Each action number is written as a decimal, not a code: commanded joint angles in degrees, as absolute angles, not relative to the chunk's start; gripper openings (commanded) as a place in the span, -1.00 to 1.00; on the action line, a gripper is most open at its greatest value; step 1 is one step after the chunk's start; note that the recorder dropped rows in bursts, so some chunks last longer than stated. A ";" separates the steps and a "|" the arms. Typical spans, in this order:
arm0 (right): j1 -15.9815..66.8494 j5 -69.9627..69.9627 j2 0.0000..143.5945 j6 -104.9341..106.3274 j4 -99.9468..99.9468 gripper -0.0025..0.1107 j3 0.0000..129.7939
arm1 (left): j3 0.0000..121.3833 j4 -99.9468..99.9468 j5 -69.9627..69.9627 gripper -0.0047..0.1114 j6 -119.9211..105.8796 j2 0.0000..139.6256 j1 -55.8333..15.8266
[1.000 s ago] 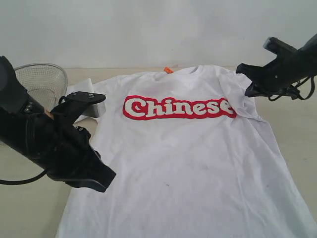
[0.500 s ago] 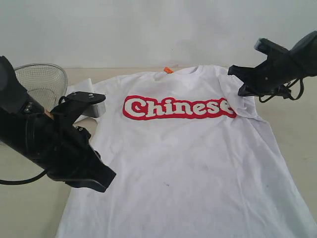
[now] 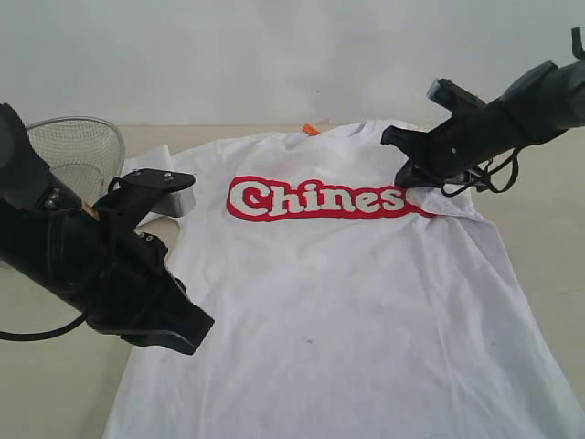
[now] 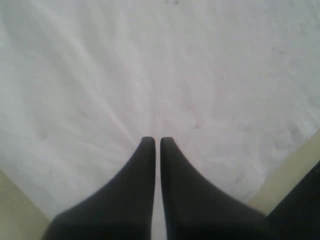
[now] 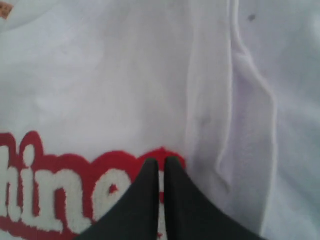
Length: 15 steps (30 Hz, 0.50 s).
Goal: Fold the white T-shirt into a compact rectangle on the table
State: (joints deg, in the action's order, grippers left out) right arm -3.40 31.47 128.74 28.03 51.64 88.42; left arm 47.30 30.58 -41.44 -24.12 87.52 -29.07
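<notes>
The table (image 3: 32, 393), pale beige, carried everything. The white T-shirt (image 3: 347, 293) lay spread on it with the front up. Its collar was toward the far edge of the table and its lower part reached the near edge. The sleeve on the left side was partly folded. On the right side, a raised crease ran through the cloth near the shoulder.

The left arm stood over the left side of the shirt, near the cloth's border, where bare table showed just beside it. The left gripper (image 4: 157, 142) was clenched, with its two fingers pressed together. Fine wrinkles in the cloth ran toward the tips, but no cloth was pinched.

The wire mesh bowl (image 3: 78, 151) stood near the far left corner of the table, apart from the shirt.

The right gripper (image 5: 161, 161) was also clenched with its jaws together, over the right end of the red band (image 3: 320, 198) on the chest, beside the crease.

The orange neck tag (image 3: 311, 129) showed at the collar.
</notes>
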 commanded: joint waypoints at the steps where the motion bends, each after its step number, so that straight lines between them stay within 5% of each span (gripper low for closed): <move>1: -4.22 33.56 128.38 31.54 54.02 -0.96 88.71 | 47.62 30.63 -41.34 -0.84 -23.99 87.36 -29.23; 15: -11.48 31.92 126.16 40.83 62.74 -0.96 88.71 | 47.62 30.63 -40.88 -0.84 -23.99 87.36 -29.23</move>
State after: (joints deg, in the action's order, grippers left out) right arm -10.42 34.22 126.47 39.86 65.15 88.42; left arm 47.30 30.58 -41.33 -24.12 87.52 -29.07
